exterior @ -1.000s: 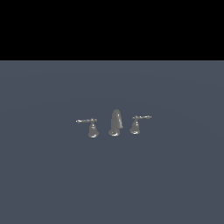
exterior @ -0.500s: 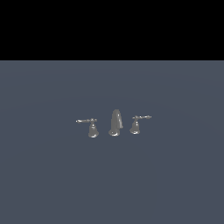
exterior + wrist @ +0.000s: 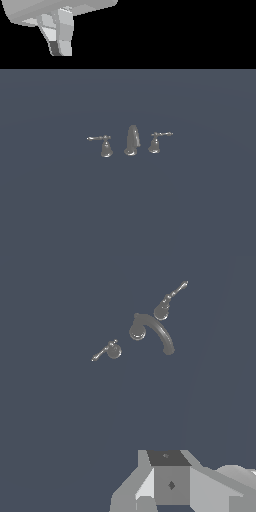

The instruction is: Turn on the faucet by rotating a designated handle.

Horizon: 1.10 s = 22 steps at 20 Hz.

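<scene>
The faucet (image 3: 131,141) is a tiny shiny grey-metal set on the dark floor: an arched spout between two lever handles. The designated handle (image 3: 102,143) is the piece on the exterior view's left, with its thin lever pointing outward. The twin handle (image 3: 157,141) stands on the other side of the spout. In the wrist view the designated handle (image 3: 111,350) lies beside the spout (image 3: 152,332). My gripper (image 3: 59,46) hangs high at the exterior view's upper left, far from the faucet. Only grey parts of it (image 3: 170,485) show in the wrist view, and I cannot see how its jaws stand.
The flat dark grey-blue floor (image 3: 200,200) surrounds the faucet on all sides. A black background lies beyond its far edge.
The arm's white-grey end has come into the exterior view at the upper left, where nothing showed before. The faucet and both levers have not moved.
</scene>
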Available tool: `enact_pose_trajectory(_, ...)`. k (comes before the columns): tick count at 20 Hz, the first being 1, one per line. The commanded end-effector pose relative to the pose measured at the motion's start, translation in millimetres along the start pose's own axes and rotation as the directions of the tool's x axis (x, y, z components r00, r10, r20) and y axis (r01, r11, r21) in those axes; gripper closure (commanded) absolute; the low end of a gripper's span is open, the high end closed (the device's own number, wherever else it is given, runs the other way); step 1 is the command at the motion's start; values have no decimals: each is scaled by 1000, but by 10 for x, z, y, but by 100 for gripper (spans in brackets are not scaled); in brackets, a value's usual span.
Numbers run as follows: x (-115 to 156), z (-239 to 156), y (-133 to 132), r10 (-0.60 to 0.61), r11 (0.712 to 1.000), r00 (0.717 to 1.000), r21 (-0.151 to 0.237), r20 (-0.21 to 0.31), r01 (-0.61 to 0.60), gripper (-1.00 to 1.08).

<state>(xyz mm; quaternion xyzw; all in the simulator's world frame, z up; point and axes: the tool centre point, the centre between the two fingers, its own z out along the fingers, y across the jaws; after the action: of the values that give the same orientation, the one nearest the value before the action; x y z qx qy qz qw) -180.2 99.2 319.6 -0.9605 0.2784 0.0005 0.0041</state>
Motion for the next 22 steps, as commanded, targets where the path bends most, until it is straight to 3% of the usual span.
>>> enact_pose_trajectory(1,46,150,-107,55,999,999,2,0,-55,108)
enact_pose_trajectory(10,255,643,-441,231,973,973,4,2,-231,108)
enact_pose_trajectory(22,573,1205,-764,423,906,906,5,3,-423,108)
